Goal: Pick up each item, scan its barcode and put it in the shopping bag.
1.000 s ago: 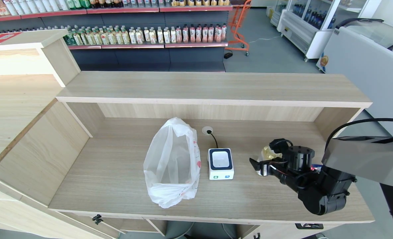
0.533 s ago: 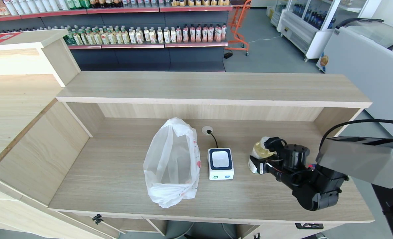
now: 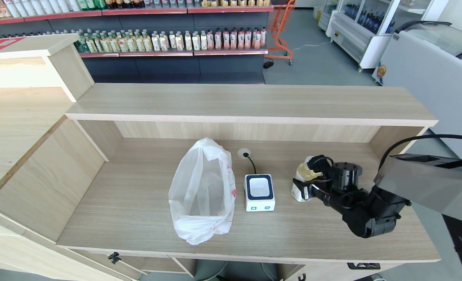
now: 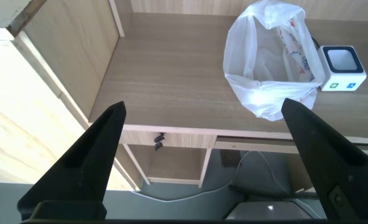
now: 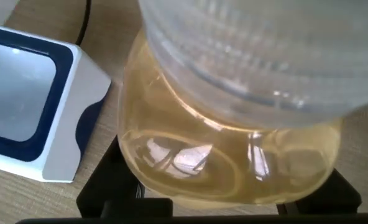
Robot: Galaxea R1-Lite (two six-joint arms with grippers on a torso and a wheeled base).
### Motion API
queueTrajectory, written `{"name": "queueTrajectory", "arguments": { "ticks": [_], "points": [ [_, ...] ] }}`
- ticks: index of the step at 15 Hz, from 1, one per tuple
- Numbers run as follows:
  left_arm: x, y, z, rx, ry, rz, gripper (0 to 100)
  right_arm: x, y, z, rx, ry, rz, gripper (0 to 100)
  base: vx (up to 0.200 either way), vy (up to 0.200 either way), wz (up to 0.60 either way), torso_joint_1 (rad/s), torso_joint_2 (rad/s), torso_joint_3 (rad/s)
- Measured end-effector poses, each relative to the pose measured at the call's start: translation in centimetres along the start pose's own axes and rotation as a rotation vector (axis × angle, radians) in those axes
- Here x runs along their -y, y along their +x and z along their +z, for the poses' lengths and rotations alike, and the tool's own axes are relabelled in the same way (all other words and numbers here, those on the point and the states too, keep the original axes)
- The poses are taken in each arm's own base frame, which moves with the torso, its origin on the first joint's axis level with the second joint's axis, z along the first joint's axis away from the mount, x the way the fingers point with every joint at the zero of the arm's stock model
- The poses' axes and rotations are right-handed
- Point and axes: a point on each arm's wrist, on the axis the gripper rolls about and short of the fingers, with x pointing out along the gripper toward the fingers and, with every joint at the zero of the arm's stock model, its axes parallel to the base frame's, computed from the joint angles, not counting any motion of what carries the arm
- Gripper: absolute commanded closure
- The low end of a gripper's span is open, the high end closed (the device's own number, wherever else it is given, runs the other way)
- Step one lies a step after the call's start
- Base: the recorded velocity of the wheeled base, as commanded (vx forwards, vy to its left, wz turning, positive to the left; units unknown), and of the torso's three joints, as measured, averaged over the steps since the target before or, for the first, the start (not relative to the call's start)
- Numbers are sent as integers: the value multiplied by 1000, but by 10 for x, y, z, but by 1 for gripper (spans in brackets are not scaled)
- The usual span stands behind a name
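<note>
Right now your right gripper (image 3: 310, 181) is clamped on the bottle (image 3: 303, 172), one finger on either side of its body. The right wrist view shows pale yellow drink inside the clear plastic. The bottle sits low over the counter (image 3: 137, 203), just to the right of the scanner (image 3: 259, 192) and not yet above its window. Whether its base touches the wood, you cannot tell from these views.

You are most likely at the scanning step: the item is picked, the barcode not yet presented. Next, carry the bottle left until it is over the glass, and turn it so the label faces down toward the window. Where the barcode sits on the label is not visible, so expect to rotate it.

Beyond the scanner, just beside it on the left, stands the shopping bag (image 3: 201, 191), white and thin, with its mouth open towards the front edge. The route to it passes straight over the scanner, so keep the bottle high enough to clear the housing. The limp rim may fold under a careless drop.

The scanner's cable (image 3: 250, 162) runs back to a hole in the counter, out of your way. Your left gripper (image 4: 202, 106) hangs spread wide and empty, off the front left corner.
</note>
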Motion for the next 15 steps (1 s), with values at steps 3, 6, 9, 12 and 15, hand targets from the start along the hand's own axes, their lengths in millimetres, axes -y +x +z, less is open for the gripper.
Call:
{"name": "queueTrajectory", "arguments": {
  "ticks": [3,6,9,12,15],
  "points": [
    [0,0,0,0,0,0,0,5,-31,48,-49,122,170,100,0,0,0,0,0,0],
    [0,0,0,0,0,0,0,10,-93,106,-93,262,596,100,0,0,0,0,0,0],
    [0,0,0,0,0,0,0,3,-148,129,-83,291,907,100,0,0,0,0,0,0],
    [0,0,0,0,1,0,0,-12,-168,137,-55,255,974,100,0,0,0,0,0,0],
    [0,0,0,0,0,0,0,-23,-174,145,-33,229,1021,100,0,0,0,0,0,0]
  ]
}}
